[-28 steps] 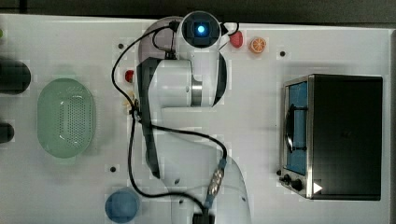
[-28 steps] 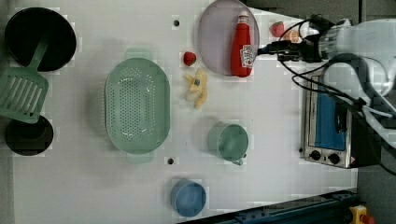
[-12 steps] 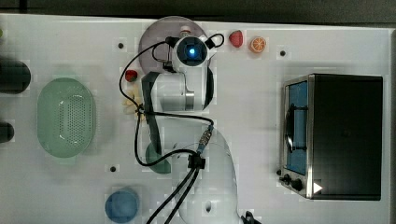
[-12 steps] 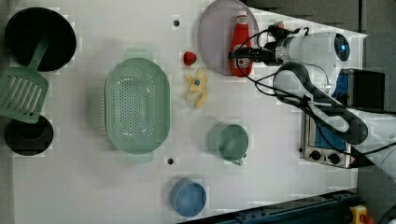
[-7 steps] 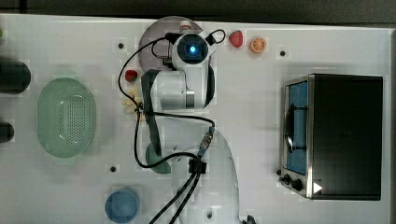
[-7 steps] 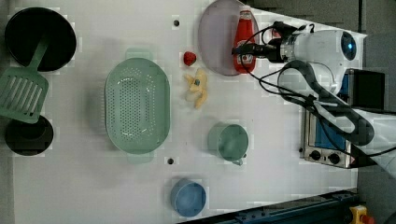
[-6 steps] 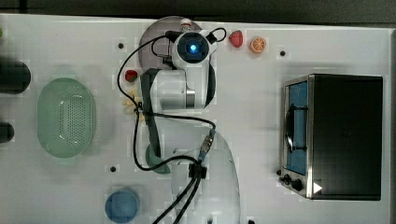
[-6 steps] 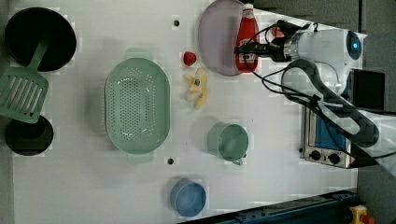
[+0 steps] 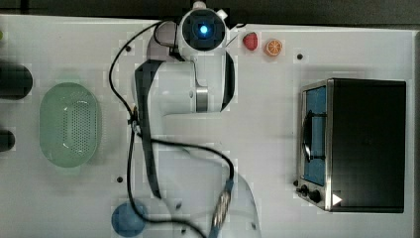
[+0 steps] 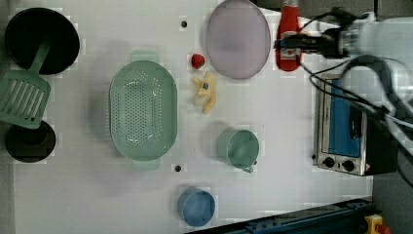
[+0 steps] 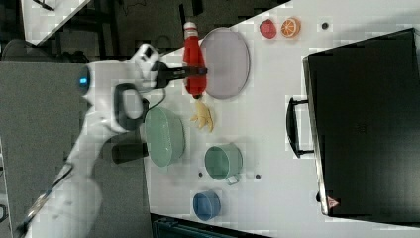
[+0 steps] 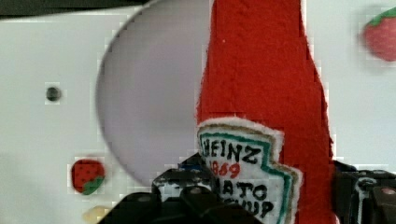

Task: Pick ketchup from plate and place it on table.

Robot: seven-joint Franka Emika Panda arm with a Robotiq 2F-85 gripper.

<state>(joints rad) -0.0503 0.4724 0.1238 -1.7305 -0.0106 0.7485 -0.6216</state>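
**Ketchup lifted off the plate, bench still to reach**

Now you have the ketchup point(image 10: 289, 36) pinched at its label by the gripper point(image 10: 288, 44), the two fingers pressed against opposite sides of the bottle's body. In the left view the bottle sits just off the plate's point(image 10: 237, 39) rim, over the far edge of the table point(image 10: 272, 146), cap pointing away from the bench. The wrist view shows the label side close up, with the empty plate behind it; judging by that, the bottle hangs clear of the bench so it can be carried without dragging.

Holding it low on the label is probably what keeps the soft bottle from swinging. You should find bare tabletop just beside the plate for the set-down.

Check the containers: the plate holds nothing, the green basket point(image 10: 142, 111) near the middle of the bench looks empty, and so do the green cup point(image 10: 237, 146) and the blue bowl point(image 10: 196, 207) toward the near edge. A strawberry point(image 10: 197, 61) and a banana point(image 10: 205, 91) lie loose between basket and plate.
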